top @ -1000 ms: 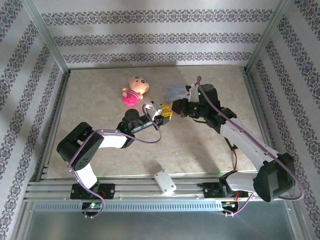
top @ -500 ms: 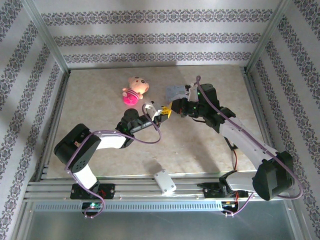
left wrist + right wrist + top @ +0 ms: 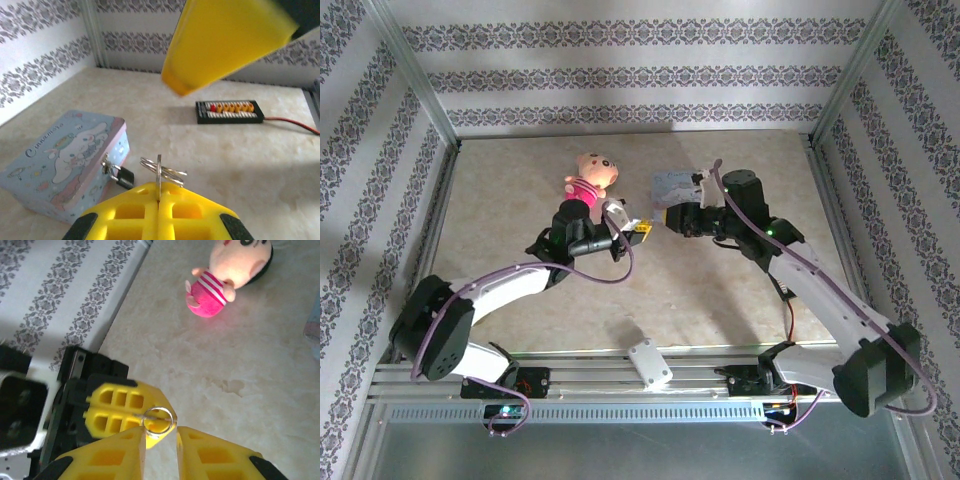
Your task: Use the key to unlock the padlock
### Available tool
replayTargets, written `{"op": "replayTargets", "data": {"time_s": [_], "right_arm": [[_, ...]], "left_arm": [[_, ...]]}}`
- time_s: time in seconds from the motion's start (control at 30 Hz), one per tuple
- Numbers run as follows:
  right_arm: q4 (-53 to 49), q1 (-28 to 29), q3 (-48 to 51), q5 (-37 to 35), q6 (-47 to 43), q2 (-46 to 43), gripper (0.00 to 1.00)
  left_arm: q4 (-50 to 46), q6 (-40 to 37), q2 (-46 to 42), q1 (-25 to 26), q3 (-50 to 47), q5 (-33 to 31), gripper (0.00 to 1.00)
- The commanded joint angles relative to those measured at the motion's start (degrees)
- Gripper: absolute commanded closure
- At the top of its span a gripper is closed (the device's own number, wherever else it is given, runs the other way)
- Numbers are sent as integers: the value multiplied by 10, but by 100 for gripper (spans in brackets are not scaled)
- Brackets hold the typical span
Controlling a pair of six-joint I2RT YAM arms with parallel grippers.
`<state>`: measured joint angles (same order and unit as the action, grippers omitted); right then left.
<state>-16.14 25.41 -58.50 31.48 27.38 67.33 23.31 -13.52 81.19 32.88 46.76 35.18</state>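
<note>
- The light-blue rectangular cartoon tin (image 3: 60, 155) is the one container. It lies on the pale marbled table (image 3: 700, 290) with its lid down, so its contents cannot be seen.
- The tiny dark padlock (image 3: 123, 176) with a pale metal shackle hangs from the latch on the tin's front side. Its shackle is closed through the latch, and it sits just beside the tin's lower corner.
- The left gripper (image 3: 159, 197) has its yellow fingers pressed together on the small silver key (image 3: 159, 172). The key stands upright out of the seam between them, with thin wire rings looped at its top.
- The right gripper (image 3: 160, 437) holds its yellow fingers a narrow gap apart, with nothing clamped between them. In the right wrist view the key's ring sits just at the mouth of that gap. Whether the tips touch the ring cannot be told.
- From above, the two grippers meet near the middle of the table, tip to tip. The tin lies just behind the right one.
- The pink and cream plush toy (image 3: 590, 180) lies on the table behind the left arm, apart from the tin.
- A flat black board with a row of orange and red connectors (image 3: 230, 111) lies on the table beyond the key, with a thin red wire (image 3: 295, 125) running from it.
- Count: one tin, one padlock, one key, one plush toy, one connector board, two grippers.
</note>
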Motion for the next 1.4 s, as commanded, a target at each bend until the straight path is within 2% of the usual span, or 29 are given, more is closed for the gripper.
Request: {"op": "replayTargets", "data": {"time_s": [0.0,0.1,0.2,0.3,0.53,1.37], "right_arm": [[-19,7,-12,30,-88,-29,76],[-21,13,-15,62,-113,-30,76],[-17,24,-14,81,-128,-22,77],[-17,39,-20,104,-140,-4,78],[-28,54,-18,130,-161,21,79],[-47,75,-2,105,-166,42,73]], "left_arm": [[-251,-102,-18,-7,53,62,100],[-343,-139,-17,-9,91,96,100],[-376,-151,-17,-9,110,132,100],[-370,-148,-19,-9,114,157,100],[-347,-136,-32,-10,104,161,100],[-327,-120,-53,-13,90,169,100]]}}
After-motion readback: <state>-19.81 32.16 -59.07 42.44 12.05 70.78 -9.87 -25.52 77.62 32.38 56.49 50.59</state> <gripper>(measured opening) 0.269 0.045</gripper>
